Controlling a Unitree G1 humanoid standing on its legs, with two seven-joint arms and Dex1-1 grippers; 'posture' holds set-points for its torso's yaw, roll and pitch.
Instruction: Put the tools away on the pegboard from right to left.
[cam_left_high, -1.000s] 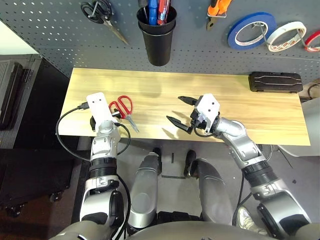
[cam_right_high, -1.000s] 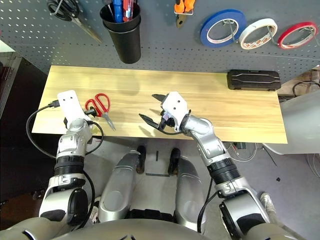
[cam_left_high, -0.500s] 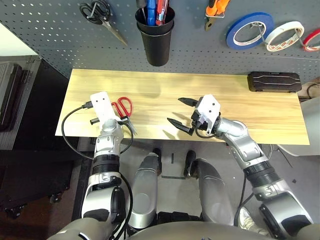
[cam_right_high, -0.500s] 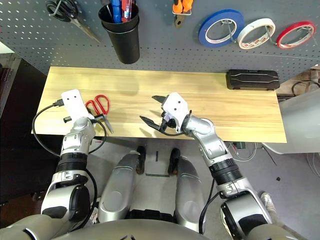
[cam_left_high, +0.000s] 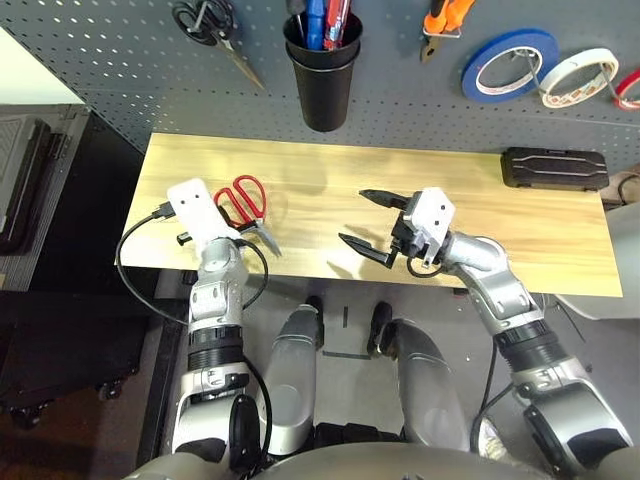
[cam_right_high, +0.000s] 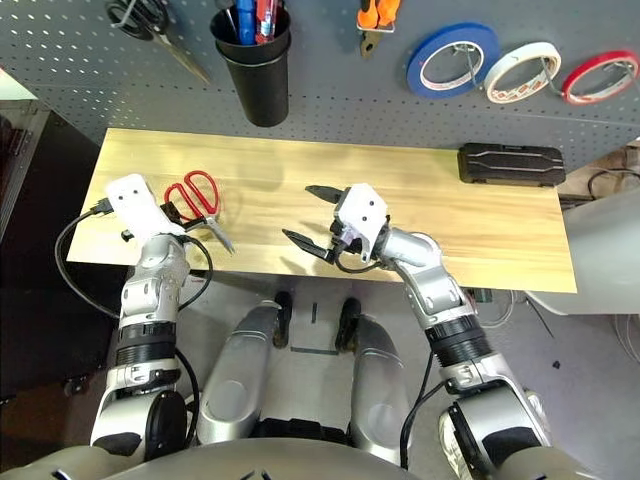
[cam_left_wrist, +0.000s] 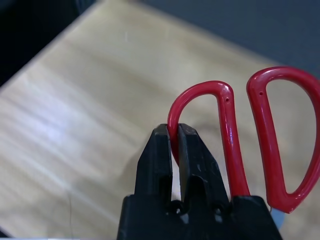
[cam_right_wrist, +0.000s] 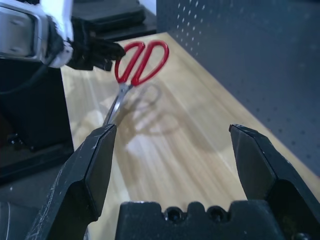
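My left gripper (cam_left_wrist: 174, 133) is shut on one red loop of the red-handled scissors (cam_left_wrist: 226, 135). It holds them just above the wooden table (cam_left_high: 310, 180) near its left end, blades pointing toward the front edge and a shadow under them. My right gripper (cam_left_high: 372, 226) hovers open over the table's middle front with nothing between its fingers. In the right wrist view the scissors (cam_right_wrist: 131, 75) hang from the left gripper (cam_right_wrist: 107, 50). The dark grey pegboard (cam_left_high: 120, 60) stands behind the table. On it hang the orange-and-black pliers (cam_left_high: 440, 15) and the white tape ring (cam_left_high: 572, 77).
Black-handled scissors (cam_left_high: 212, 28) hang at the pegboard's left, above the held pair. A black cup (cam_left_high: 322, 72) holds several screwdrivers. A blue tape ring (cam_left_high: 505, 62) and a red one (cam_left_high: 628, 88) flank the white ring. A black case (cam_left_high: 553, 166) lies at the table's back right.
My left gripper has closed on the scissors' handle loop and raised the scissors slightly off the table. The right arm has stayed open and almost still. The camera has shifted a little.
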